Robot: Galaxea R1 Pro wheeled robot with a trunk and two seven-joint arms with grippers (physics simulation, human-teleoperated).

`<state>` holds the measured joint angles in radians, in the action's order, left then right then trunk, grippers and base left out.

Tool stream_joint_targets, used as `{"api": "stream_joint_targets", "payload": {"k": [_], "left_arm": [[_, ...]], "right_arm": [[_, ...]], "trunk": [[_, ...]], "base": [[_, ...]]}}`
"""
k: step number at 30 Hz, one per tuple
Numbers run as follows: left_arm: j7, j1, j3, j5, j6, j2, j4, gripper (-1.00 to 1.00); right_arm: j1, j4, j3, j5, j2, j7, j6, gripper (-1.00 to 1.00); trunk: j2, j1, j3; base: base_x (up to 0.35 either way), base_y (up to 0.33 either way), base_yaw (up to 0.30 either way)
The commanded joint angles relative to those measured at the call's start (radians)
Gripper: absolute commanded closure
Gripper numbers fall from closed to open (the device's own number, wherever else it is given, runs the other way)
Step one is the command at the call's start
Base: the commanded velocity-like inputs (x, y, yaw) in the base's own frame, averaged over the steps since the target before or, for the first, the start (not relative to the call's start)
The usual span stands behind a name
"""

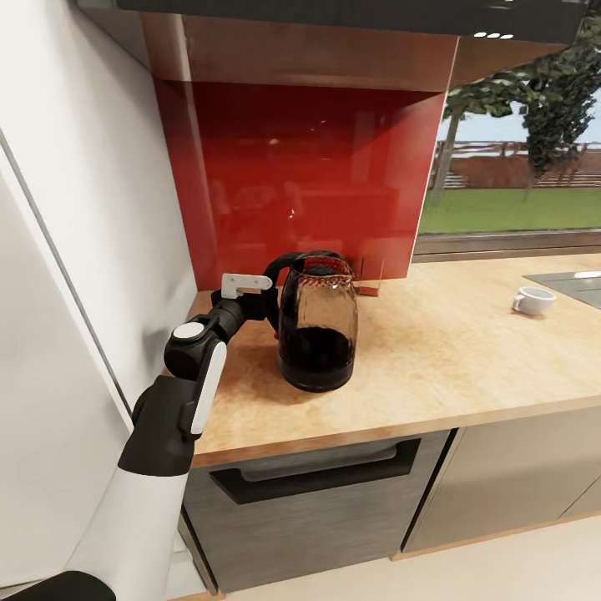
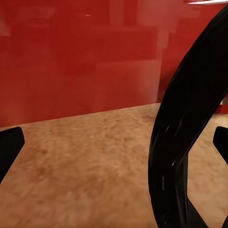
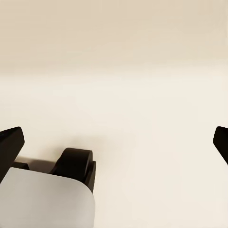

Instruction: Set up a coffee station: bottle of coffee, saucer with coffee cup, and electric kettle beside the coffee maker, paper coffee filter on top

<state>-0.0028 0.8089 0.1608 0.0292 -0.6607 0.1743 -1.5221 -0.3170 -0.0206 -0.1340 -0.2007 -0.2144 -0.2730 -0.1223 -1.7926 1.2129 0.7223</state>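
Left gripper [image 1: 269,307] wide around glossy black loop handle [image 2: 183,137] — clear glass electric kettle [image 1: 317,330] on wood-grain kitchen countertop [image 1: 451,351].

Items counted on the table [image 1: 467,351]: one electric kettle [image 1: 318,330], glass-bodied, dark in its lower part; one white coffee cup [image 1: 532,300], toward three o'clock from the kettle; one small clear glass, behind the kettle to the right. Total: three items.

Clear, dark-bottomed electric kettle [image 1: 318,334] with black handle on beige wood-grain kitchen countertop [image 1: 451,342]; glossy red backsplash [image 1: 300,175].
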Motion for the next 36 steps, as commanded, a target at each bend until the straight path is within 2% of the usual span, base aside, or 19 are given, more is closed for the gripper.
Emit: {"api": "stream_joint_targets", "payload": {"k": [1, 36], "left_arm": [[0.0, 0.001, 0.0, 0.003, -0.005, 0.0, -0.001, -1.0], [-0.002, 0.001, 0.0, 0.003, -0.007, 0.0, 0.0, -1.0]], "right_arm": [[-0.001, 0.001, -0.009, -0.01, 0.0, -0.003, -0.003, -1.0], [-0.001, 0.001, -0.009, -0.011, 0.0, -0.003, -0.003, -1.0]], "trunk": [[0.0, 0.0, 0.001], [0.0, 0.0, 0.001]], "base": [[0.0, -0.016, 0.0], [0.014, -0.005, 0.0]]}}
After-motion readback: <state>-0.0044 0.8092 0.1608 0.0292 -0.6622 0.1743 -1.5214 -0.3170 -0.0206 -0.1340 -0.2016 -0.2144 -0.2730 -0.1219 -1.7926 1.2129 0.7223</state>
